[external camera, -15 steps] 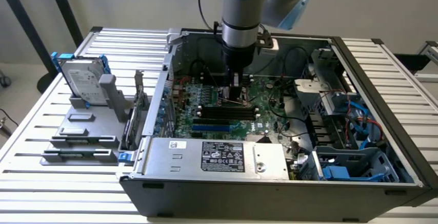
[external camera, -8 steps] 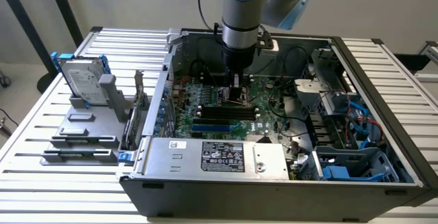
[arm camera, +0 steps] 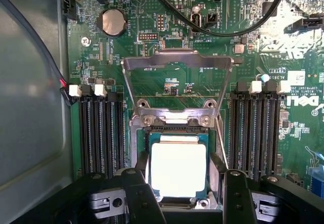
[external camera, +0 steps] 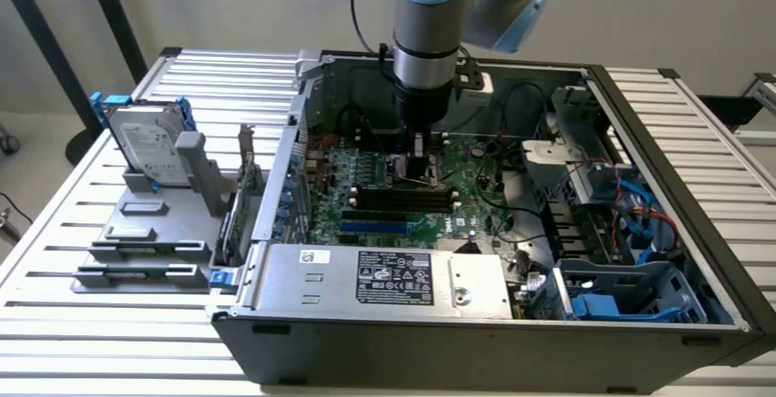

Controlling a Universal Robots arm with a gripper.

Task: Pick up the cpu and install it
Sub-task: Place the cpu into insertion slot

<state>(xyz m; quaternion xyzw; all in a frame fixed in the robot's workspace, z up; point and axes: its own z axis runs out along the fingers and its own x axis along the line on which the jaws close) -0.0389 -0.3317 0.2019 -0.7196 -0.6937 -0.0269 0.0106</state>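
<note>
The arm (external camera: 424, 43) comes straight down from above into the open computer case (external camera: 661, 133), its wrist held upright over the middle of the motherboard (external camera: 473, 206). The gripper (external camera: 421, 175) hangs low, just above the board, far from the power supply (external camera: 388, 279) that lies along the case's near edge.

In the wrist view the gripper (arm camera: 183, 183) is right at the cpu: its two black fingers (arm camera: 137, 193) are to either side of it. On one side the finger overlaps the chip's edge, so whether it touches there is hard to say.

The cpu lies flat in the socket (arm camera: 215, 155), silver top up, between the two banks of memory slots (arm camera: 101, 128). The socket's metal load frame (arm camera: 177, 62) is swung open beyond it.

Outside the case, at the exterior view's left, a hard drive (external camera: 148, 147) in a blue bracket stands upright on a grey holder (external camera: 145, 233).
</note>
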